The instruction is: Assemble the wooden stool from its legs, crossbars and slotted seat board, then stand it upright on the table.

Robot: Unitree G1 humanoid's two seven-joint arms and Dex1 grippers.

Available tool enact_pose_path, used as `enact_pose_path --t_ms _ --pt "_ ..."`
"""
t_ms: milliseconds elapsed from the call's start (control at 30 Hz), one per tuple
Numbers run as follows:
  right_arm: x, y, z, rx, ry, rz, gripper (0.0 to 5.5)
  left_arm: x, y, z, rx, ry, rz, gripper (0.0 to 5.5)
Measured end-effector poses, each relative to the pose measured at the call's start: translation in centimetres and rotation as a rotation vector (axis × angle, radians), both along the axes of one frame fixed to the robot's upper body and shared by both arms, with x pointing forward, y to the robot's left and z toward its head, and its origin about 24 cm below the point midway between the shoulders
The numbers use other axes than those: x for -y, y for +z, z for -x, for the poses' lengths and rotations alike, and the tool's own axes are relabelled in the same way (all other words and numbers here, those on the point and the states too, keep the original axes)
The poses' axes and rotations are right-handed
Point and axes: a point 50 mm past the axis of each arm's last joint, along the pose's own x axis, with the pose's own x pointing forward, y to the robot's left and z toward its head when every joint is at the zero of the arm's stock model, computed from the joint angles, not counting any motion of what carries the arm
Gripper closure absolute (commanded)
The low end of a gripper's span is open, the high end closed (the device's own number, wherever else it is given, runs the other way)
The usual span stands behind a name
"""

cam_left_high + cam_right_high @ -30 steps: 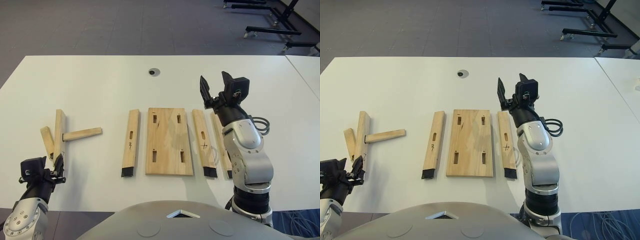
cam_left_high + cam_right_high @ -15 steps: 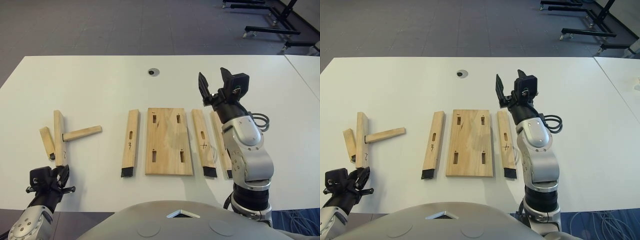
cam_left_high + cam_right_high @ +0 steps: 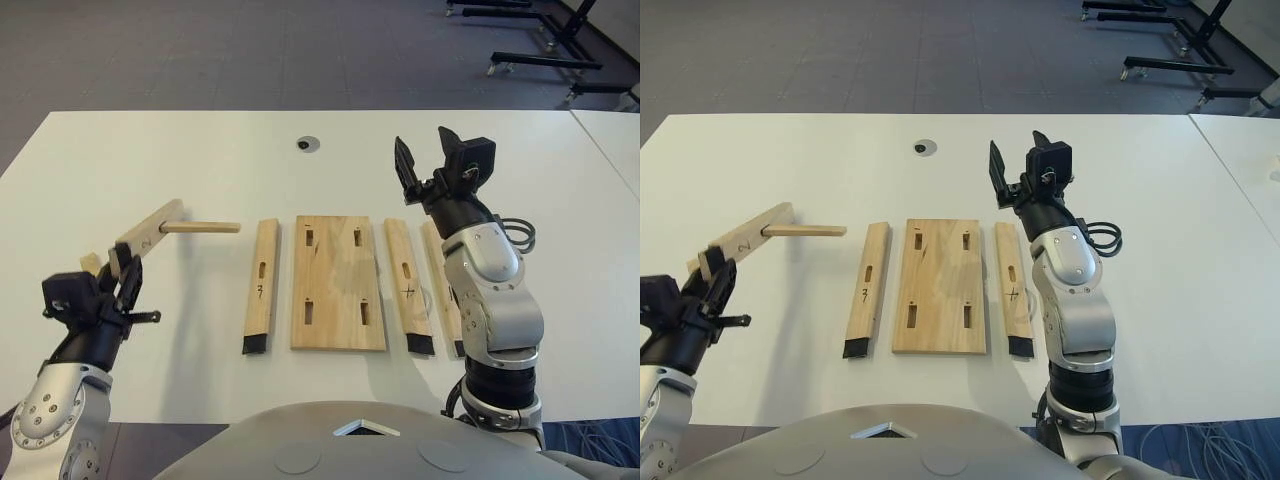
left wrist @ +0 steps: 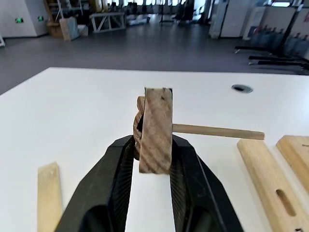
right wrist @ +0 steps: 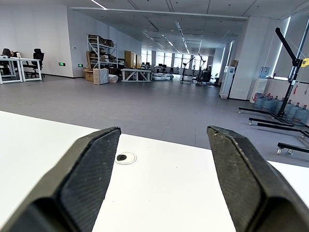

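Left gripper (image 4: 154, 147) clamps a leg (image 4: 155, 118), crossbar (image 4: 218, 131) seemingly attached.

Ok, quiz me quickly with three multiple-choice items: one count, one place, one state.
1. How many slots has the seat board?
A. Two
B. Four
C. Six
2. Where is the leg with the crossbar plugged in?
A. On the seat board
B. In the left gripper
C. Right of the seat board
3. The right gripper is:
A. shut on a leg
B. shut on a crossbar
C. open, empty
Answers: 1 B, two pairs show; 2 B, it is clamped there; 3 C, spread wide with nothing between.
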Motion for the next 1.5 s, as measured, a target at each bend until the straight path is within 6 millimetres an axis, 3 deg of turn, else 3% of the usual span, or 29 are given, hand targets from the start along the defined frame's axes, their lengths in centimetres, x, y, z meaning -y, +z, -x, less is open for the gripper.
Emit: enact_pose_path --t_ms 67,100,200,233,300,433,467,767,900,1100,1433,1500 --pt "0.0 0.1 -0.2 0.004 0.009 0.004 2.2 0.3 0.3 -0.2 0.003 0.007 0.008 4.54" --pt "0.0 0.1 -0.2 0.005 0.008 0.005 2.2 -0.2 -0.6 -1.0 -0.001 0.014 0.018 4.55" --pt "0.0 0.3 -0.3 0.014 0.009 0.006 2.2 -2.2 -5.5 -2.7 -0.136 0.06 0.043 4.57" --pt "0.1 0.3 -0.3 0.014 0.009 0.005 2.2 -2.7 -7.4 -2.9 -0.201 0.06 0.053 4.57" --pt "0.2 0.3 -0.3 0.014 0.013 0.011 2.2 -3.1 -9.5 -2.6 -0.275 0.048 0.076 4.57" --pt "0.2 0.3 -0.3 0.014 0.021 0.015 2.2 -2.8 -9.8 -2.3 -0.271 0.024 0.074 4.57" --pt "0.2 0.3 -0.3 0.013 0.024 0.016 2.2 -2.4 -9.7 -2.1 -0.267 0.017 0.077 4.21" --pt "0.2 0.5 -0.3 0.019 0.031 0.017 2.2 -1.9 -9.2 -1.5 -0.253 0.016 0.05 2.72" --pt "0.1 0.5 -0.3 0.017 0.035 0.018 2.2 -1.6 -9.6 -2.1 -0.25 0.007 0.056 2.72" --pt "-0.1 0.4 -0.5 0.013 0.043 0.018 2.2 -1.2 -10.0 -4.8 -0.214 -0.017 0.054 2.72" --pt "-0.1 0.3 -0.6 0.008 0.048 0.02 2.2 -1.0 -10.9 -4.5 -0.247 -0.041 0.025 4.38" --pt "-0.1 0.3 -0.6 0.008 0.048 0.02 2.2 -1.0 -10.9 -4.4 -0.244 -0.042 0.022 4.49"
